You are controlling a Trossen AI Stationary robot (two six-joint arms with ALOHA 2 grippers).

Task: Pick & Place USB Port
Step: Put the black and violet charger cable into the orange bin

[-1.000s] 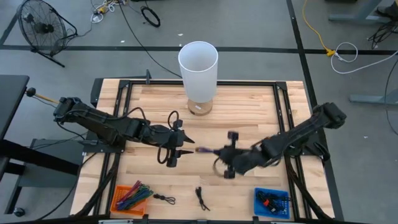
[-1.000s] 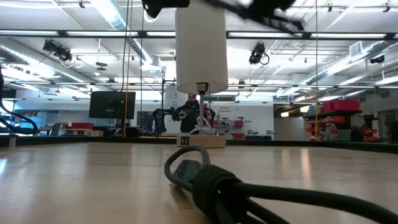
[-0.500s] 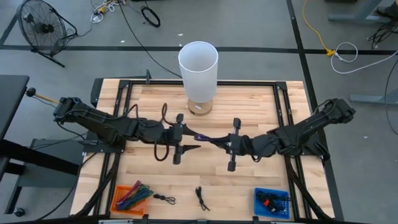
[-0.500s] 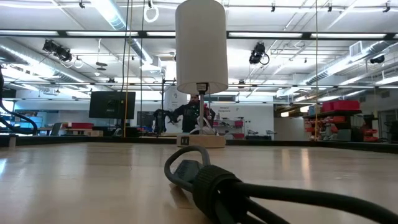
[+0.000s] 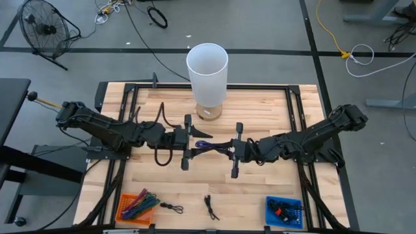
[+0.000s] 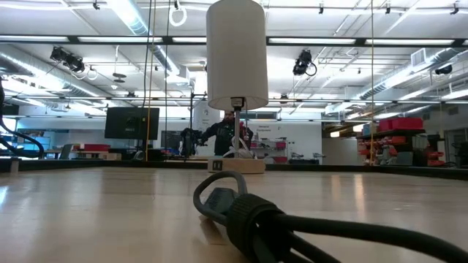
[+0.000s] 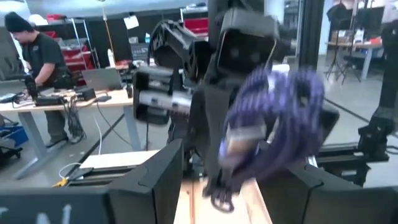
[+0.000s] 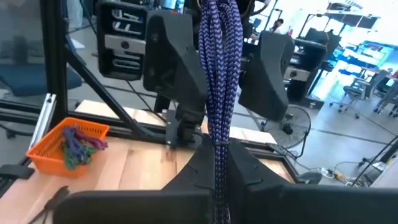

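Note:
A purple braided cable (image 5: 209,144), bundled into a long hank, hangs in the air over the middle of the table between my two grippers. My right gripper (image 5: 225,148) comes from the table's right and is shut on it. My left gripper (image 5: 198,139) faces it from the table's left, open. Its two fingers (image 8: 174,62) stand on either side of the hank's free end (image 8: 219,37); whether they touch it, I cannot tell. In the left wrist view the hank (image 7: 280,118) shows blurred just past my left gripper (image 7: 230,193). I cannot make out a USB port. My right gripper (image 8: 217,168) pinches one end of the purple hank (image 8: 219,146) between its two fingers, several strands together. The fingers lie level, coming from the table's right, along the hank. The hank sticks out ahead of them toward my left gripper, clear of the table.
A tall white cylinder (image 5: 207,68) on a wooden base stands at the far middle. Along the near edge sit an orange tray (image 5: 135,205) of cables, a blue tray (image 5: 284,211) and loose black cables (image 5: 210,207). A thick black cable (image 6: 248,212) lies before the low camera.
Both grippers have risen and tipped up from pointing down at the table to lying level, facing each other. My right gripper has carried the purple hank up and toward my left gripper, so its free end now lies between the left fingers.

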